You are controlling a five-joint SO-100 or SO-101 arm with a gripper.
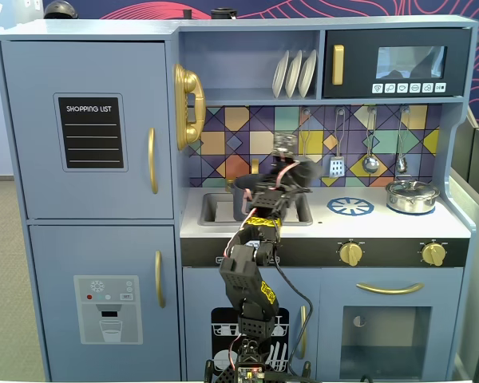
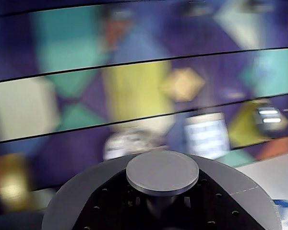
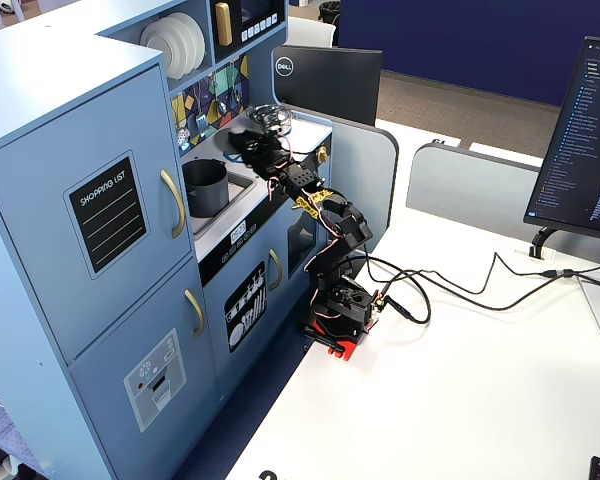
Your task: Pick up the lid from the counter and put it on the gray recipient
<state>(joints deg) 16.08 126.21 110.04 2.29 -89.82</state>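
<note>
In a fixed view the gray recipient (image 3: 206, 186) stands in the sink recess at the left of the bench (image 3: 302, 131), upright, its mouth open and uncovered. In the other fixed view it is mostly hidden behind the arm (image 1: 251, 267).

The lid (image 2: 163, 172) looks like a stiff, matte, flat disc, probably light and not fragile, though its smooth face would give poor purchase. The central knob is the sensible hold, and the wrist view suggests the gripper (image 2: 163, 203) has it there: the round knob top fills the lower middle of that view, with the gray disc spreading beneath it. The fingers themselves are hidden, so how tightly they close I cannot tell, but the lid appears lifted, with the backsplash tiles blurred behind it.

The arm rises from its base on the table, folds at the elbow and reaches up over the bench. Its gripper (image 1: 281, 179) is held over the right half of the sink and above the recipient's rim level.
</note>
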